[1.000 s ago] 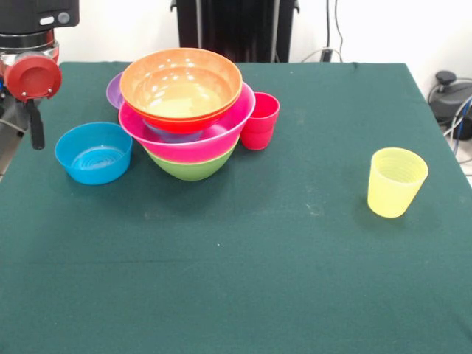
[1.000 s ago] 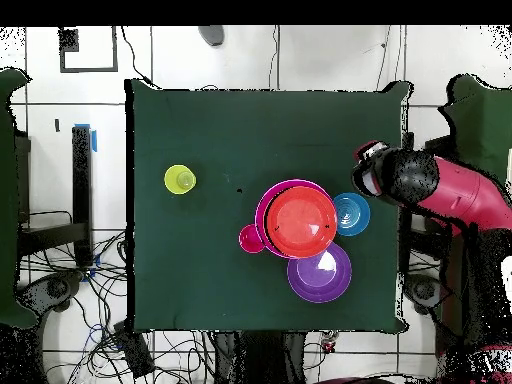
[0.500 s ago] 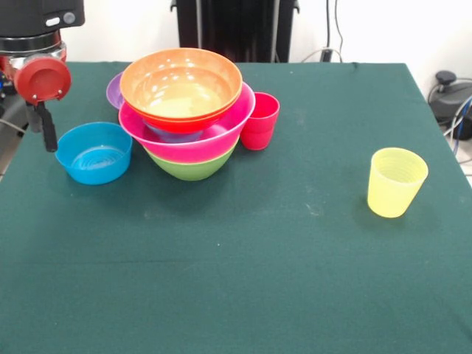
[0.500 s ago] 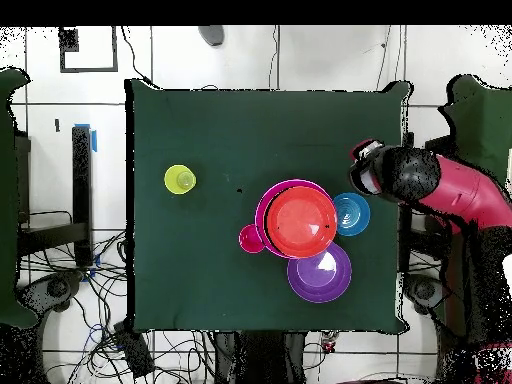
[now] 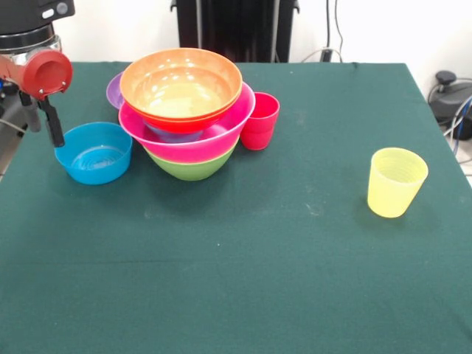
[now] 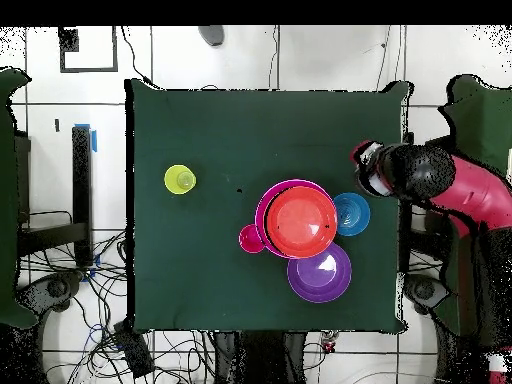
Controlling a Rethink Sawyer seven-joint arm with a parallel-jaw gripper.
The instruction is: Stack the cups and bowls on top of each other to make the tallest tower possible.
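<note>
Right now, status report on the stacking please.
Gripper near blue bowl, holding nothing. Tower standing, orange bowl on top. Yellow cup and red cup unstacked.

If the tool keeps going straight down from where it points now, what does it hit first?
Most likely the bare table beside the blue bowl: the tool points down at the cloth clear of its rim. Depth is unclear; it may just miss onto the table.

tower (image 5: 188,110) stands far left on the table (image 5: 258,258); small bowl (image 5: 94,153) left beside it; one cup (image 5: 259,120) touching its right; other cup (image 5: 397,181) well apart right
</note>
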